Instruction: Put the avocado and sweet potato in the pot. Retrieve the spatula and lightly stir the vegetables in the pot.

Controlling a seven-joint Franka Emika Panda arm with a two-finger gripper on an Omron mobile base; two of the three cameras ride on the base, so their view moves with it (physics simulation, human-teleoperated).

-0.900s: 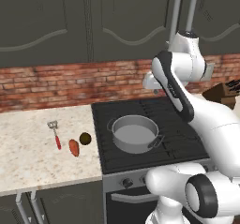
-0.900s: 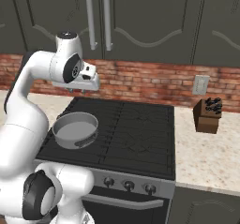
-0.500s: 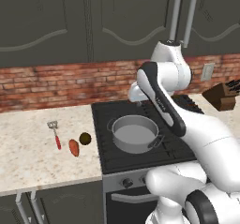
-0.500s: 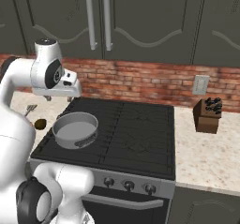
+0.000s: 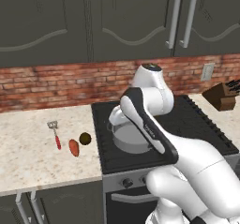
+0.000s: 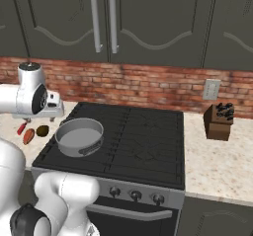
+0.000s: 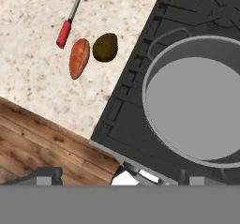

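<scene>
1 avocado (image 7: 105,47), 1 sweet potato (image 7: 78,57), 1 spatula (image 7: 71,16), 1 pot (image 7: 197,101).

Home kitchen, black stove (image 6: 128,131), brick backsplash (image 6: 148,87), dark cabinets (image 6: 148,22), speckled counter (image 5: 33,148), knife block (image 6: 219,121)

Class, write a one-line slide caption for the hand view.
Looking down: empty pot on the stove; avocado, sweet potato and spatula lying on the counter beside it.

Arm swung left, lowered over pot (image 5: 132,139).
</scene>
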